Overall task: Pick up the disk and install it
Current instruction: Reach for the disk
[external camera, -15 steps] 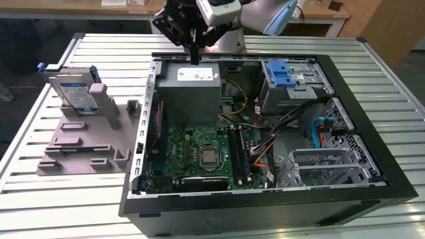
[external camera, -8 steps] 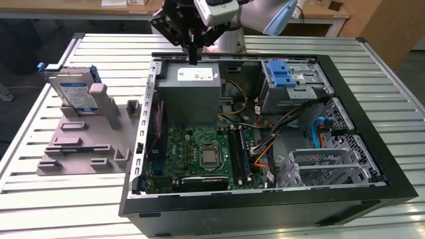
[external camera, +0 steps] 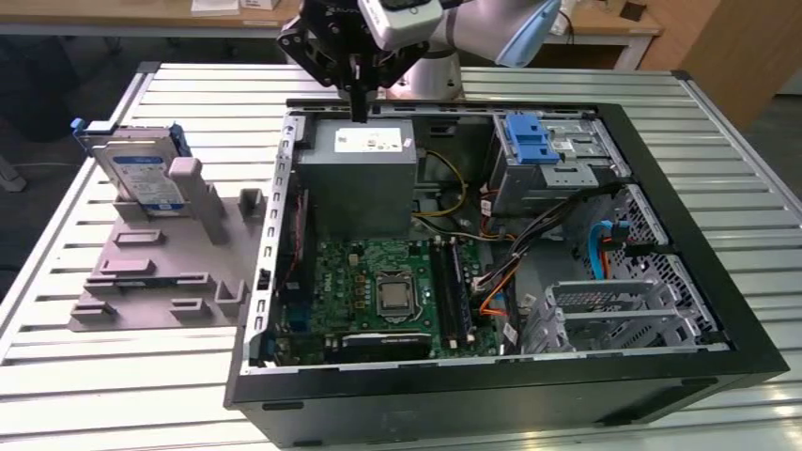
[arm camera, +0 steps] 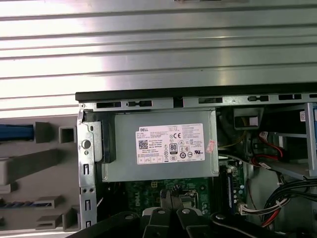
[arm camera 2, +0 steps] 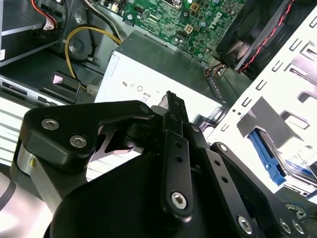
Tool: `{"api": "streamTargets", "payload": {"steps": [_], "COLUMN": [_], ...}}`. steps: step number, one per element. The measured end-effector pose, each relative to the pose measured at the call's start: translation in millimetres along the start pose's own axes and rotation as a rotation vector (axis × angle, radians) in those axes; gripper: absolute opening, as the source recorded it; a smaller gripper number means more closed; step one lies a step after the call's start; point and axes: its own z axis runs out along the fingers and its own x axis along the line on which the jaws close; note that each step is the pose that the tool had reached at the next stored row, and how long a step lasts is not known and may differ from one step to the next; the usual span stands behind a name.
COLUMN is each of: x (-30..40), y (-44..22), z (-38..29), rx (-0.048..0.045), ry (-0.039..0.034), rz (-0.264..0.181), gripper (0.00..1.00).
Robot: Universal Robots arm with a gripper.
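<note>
Silver-metal disk (external camera: 135, 174), standing on edge in a slot of the grey holder (external camera: 163, 268), at the exterior view's left on the slatted desk (external camera: 75, 376). Not gripped, not touched.

Just right of the holder, an open black computer case (external camera: 501, 413) lying on its side. Inside, toward the far end, a grey power-supply box (external camera: 357, 174) with a white sticker. Right of that, a metal drive cage (external camera: 558, 164) with a blue latch (external camera: 532, 141).

Above the power-supply box and well apart from the disk, the pincer (external camera: 361, 99), pointing down, pressed together and pinching nothing. In the first wrist view, the same box (arm camera: 158, 144) just beyond it.

Judged risks:
- With the pincer pressed together, no gap to take the disk, so a descent likely to end in a knock, tipping the disk in its slot.
- So close to the case's far wall, a low sideways sweep apt to clip the rim or catch the yellow cables (external camera: 439, 202).
- With a hold on one blue edge alone, a fair chance of the disk swinging or slipping.
- At the cage, a crooked entry likely to jam.

As for looks: thin, flat, rectangular, with a blue-and-white label on the near face and blue plastic along the edges. Probably rigid and dense, with smooth metal faces poor for grip and the plastic edges kinder.
</note>
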Motion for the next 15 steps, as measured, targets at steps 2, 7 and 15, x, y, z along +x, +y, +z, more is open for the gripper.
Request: {"api": "streamTargets", "payload": {"steps": [2,7,15], "x": [1.3,4.3,9.8], "y": [-0.1,-0.3,-0.7], "z": [0.0,0.0,-0.2], "rx": [0.0000,-0.0001,0.0000], "ry": [0.0000,0.0000,0.0000], "rz": [0.000,0.000,0.000], "gripper": [0.11,0.11,0.11]}}
